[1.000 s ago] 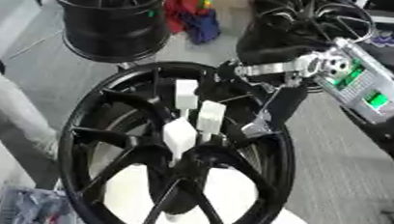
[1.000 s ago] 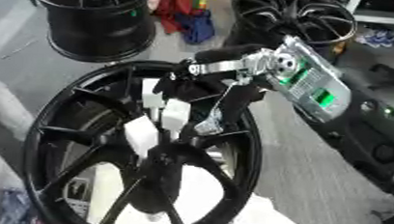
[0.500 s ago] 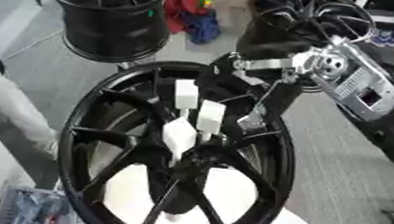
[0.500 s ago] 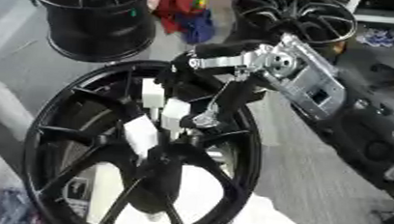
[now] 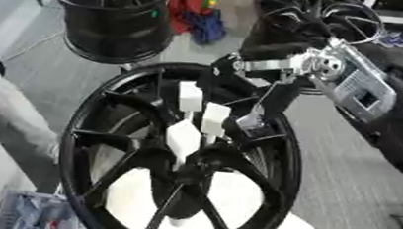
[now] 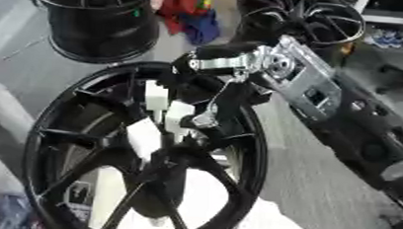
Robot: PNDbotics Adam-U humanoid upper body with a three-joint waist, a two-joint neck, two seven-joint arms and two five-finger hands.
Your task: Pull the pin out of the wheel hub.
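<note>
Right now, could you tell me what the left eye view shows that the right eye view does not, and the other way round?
The left eye view shows more of the bin of blue clutter at the lower left; the right eye view cuts more of it off at the edge. Only the right eye view shows the dark machinery with a round silver part at the right edge. Both show the black wheel with white blocks near its hub, the right hand reaching down onto the spokes, and a second black rim behind on the floor.
</note>
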